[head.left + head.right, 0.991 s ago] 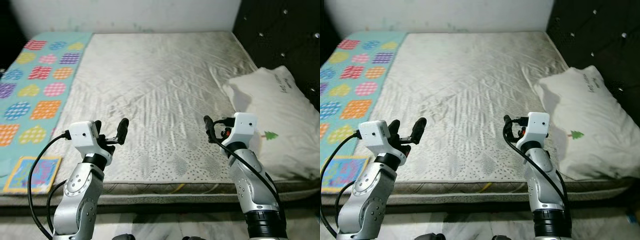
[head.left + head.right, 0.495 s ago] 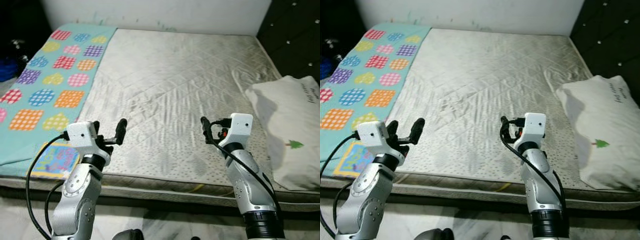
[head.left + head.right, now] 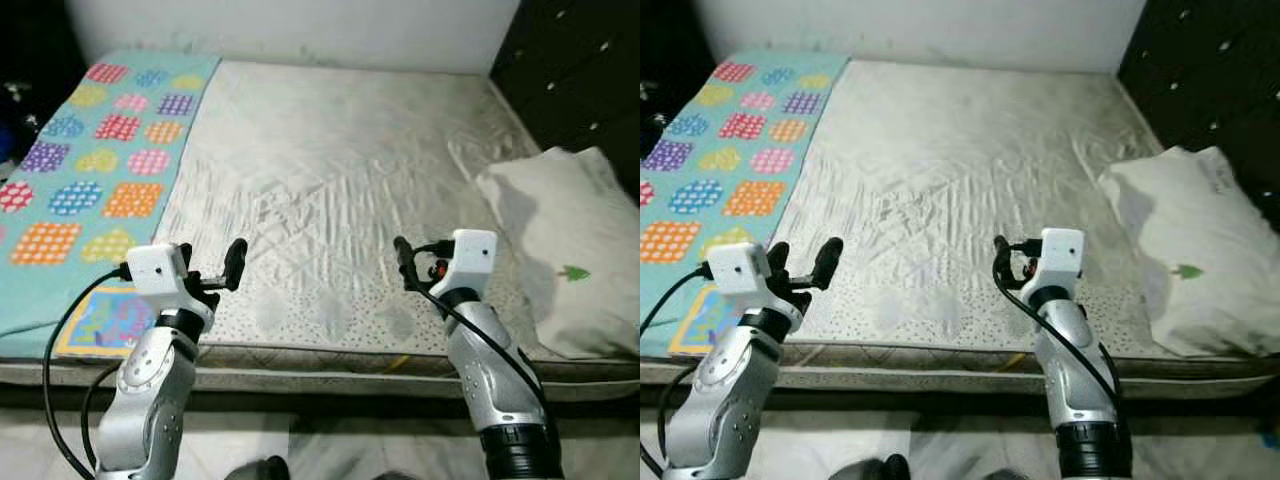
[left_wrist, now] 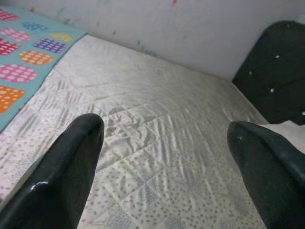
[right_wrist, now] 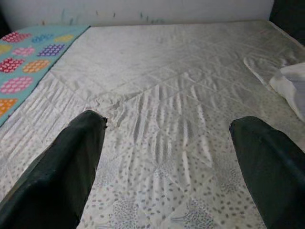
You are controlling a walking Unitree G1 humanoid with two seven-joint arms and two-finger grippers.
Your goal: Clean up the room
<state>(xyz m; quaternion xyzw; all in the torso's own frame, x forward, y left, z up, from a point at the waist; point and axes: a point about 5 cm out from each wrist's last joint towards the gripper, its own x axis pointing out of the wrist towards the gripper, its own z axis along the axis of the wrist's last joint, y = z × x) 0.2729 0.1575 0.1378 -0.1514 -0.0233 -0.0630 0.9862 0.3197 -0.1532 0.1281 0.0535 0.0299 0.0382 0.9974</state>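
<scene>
Both claws gape empty over the mattress point(image 3: 340, 170) edge: left claw point(image 3: 212, 270), right claw point(image 3: 418, 262). Pillow point(image 3: 560, 250) sits well right; lunge sideways and you drag the blanket point(image 3: 80, 180) or overbalance

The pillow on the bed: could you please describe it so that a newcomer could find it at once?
Start at the large bed with the pale quilted mattress. Go to the robot's right side, beside the dark tufted headboard. There lies the pillow, white and puffy, with a small green tree print, unlike the flat turquoise patterned blanket on the opposite side.
</scene>
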